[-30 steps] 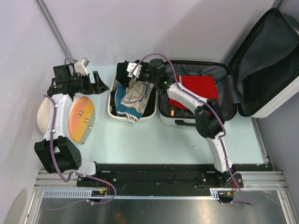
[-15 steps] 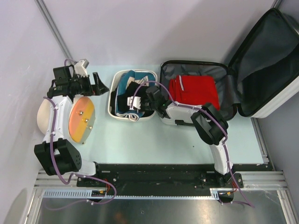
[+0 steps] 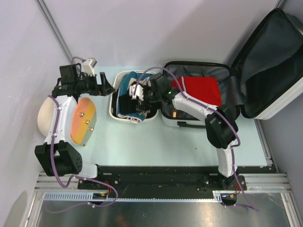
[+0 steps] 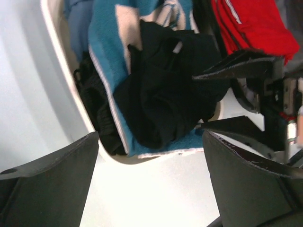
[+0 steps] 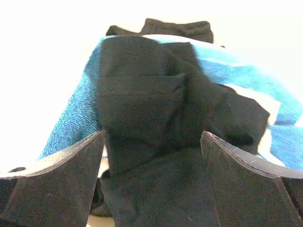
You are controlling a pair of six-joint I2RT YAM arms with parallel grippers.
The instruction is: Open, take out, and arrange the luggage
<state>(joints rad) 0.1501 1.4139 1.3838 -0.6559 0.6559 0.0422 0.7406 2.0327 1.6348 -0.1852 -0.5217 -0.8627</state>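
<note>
The luggage (image 3: 270, 56) lies open at the right with its lid propped back, and a folded red garment (image 3: 201, 90) lies in its base. My right gripper (image 3: 140, 101) hangs over the cream tub (image 3: 113, 109), open. In the right wrist view its jaws (image 5: 151, 179) stand wide on either side of a black garment (image 5: 142, 94) that lies on a blue towel (image 5: 75, 113). My left gripper (image 3: 108, 85) is open and empty just left of the tub. The left wrist view (image 4: 151, 189) has it over bare table beside the tub's rim (image 4: 57, 52).
A cream cylinder with an orange end (image 3: 80, 120) lies at the left under the left arm. The right arm stretches across the luggage's front left corner. Grey walls close in behind and on both sides. A black rail (image 3: 161, 175) runs along the near edge.
My right gripper came down into the tub with the black garment and opened, leaving the garment on the towel. The left gripper shifted a little right toward the tub.
</note>
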